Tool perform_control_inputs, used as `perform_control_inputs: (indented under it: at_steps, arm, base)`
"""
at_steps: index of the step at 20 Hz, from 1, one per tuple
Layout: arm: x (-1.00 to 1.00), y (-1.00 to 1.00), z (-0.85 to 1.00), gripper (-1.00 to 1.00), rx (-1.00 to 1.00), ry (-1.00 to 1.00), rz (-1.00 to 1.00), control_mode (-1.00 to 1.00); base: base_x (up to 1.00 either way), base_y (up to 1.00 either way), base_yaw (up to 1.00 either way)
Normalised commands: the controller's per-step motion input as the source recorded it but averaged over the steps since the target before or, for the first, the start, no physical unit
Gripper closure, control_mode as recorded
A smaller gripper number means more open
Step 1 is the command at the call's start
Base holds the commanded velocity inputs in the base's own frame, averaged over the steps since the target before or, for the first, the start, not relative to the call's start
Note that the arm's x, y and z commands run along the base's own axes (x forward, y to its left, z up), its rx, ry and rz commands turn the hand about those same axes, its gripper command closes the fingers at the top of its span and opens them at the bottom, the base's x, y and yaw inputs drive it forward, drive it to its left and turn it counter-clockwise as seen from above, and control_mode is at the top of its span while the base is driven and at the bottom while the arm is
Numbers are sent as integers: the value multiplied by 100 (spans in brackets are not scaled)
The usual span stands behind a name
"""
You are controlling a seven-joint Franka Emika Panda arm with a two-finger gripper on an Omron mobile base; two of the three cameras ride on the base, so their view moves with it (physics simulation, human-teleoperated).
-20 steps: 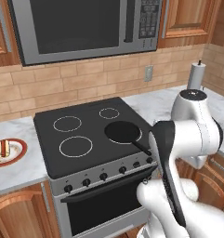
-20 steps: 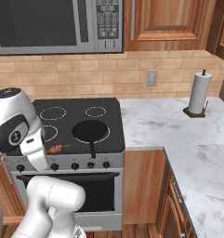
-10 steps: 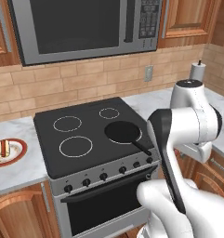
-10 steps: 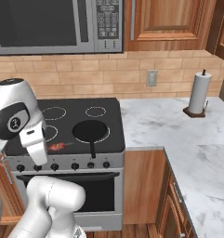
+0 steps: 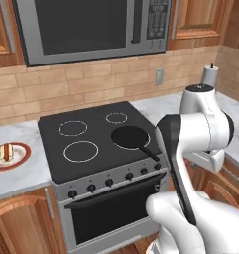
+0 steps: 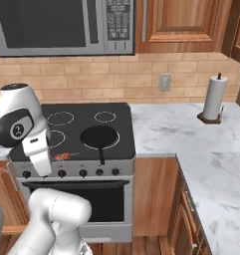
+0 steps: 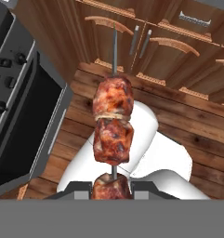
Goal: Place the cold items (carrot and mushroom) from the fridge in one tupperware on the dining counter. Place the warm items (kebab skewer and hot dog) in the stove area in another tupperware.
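Observation:
The kebab skewer [image 7: 113, 125], a thin stick with reddish-brown meat chunks, rises between my gripper [image 7: 112, 188], which is shut on its lowest chunk. In the hand view it hangs over the wooden floor, with the oven front to its left. From the right base view the kebab skewer [image 6: 62, 156] shows as a small red streak beside my white hand, by the stove's front edge. The hot dog [image 5: 7, 153] lies on a red-rimmed plate [image 5: 19, 149] on the counter left of the stove. Carrot, mushroom, fridge, tupperware and dining counter are out of view.
A black pan [image 5: 132, 138] sits on the stove's front right burner, handle toward the front. A microwave [image 5: 91, 25] hangs above the stove. A paper towel roll [image 6: 213, 98] stands at the back of the marbled counter [image 6: 191, 139] to the right. Wooden cabinet doors [image 7: 169, 51] lie ahead of the hand.
My arm's upper links have shifted only slightly. The grip on the kebab skewer is the same and the base has moved slightly.

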Motion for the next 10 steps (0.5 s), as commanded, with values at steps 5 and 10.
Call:
perform_control_inputs:
  at_steps: [5,10]
  arm:
    - [0,0,0,100,0,0,0,100]
    - [0,0,0,100,0,0,0,100]
  base:
    - [-99,0,41]
    - [-80,1,62]
